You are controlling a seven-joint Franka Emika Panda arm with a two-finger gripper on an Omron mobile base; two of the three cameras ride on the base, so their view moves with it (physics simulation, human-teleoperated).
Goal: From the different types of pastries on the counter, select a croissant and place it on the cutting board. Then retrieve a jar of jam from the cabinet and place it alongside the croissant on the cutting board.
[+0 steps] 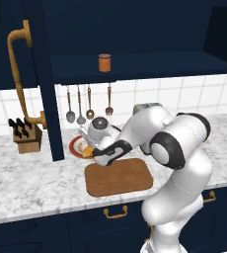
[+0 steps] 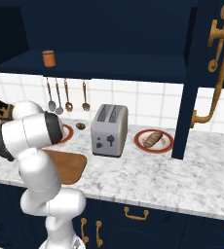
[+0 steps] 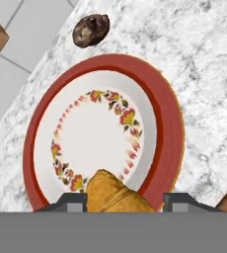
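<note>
You see the croissant (image 3: 116,192) at six o'clock on the red-rimmed plate (image 3: 162,118), sitting between the two fingers (image 3: 72,202), which flank its sides; whether they pinch it yet, you cannot tell

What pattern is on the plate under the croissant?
White plate with a red rim and a red-and-yellow floral ring, clearest in the hand view.

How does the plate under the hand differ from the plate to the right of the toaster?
The plate under the hand has a flowered white centre showing; the croissant sits at its edge between the jaws. The plate right of the toaster carries a brown elongated pastry across its middle. Both are round with red rims.
</note>
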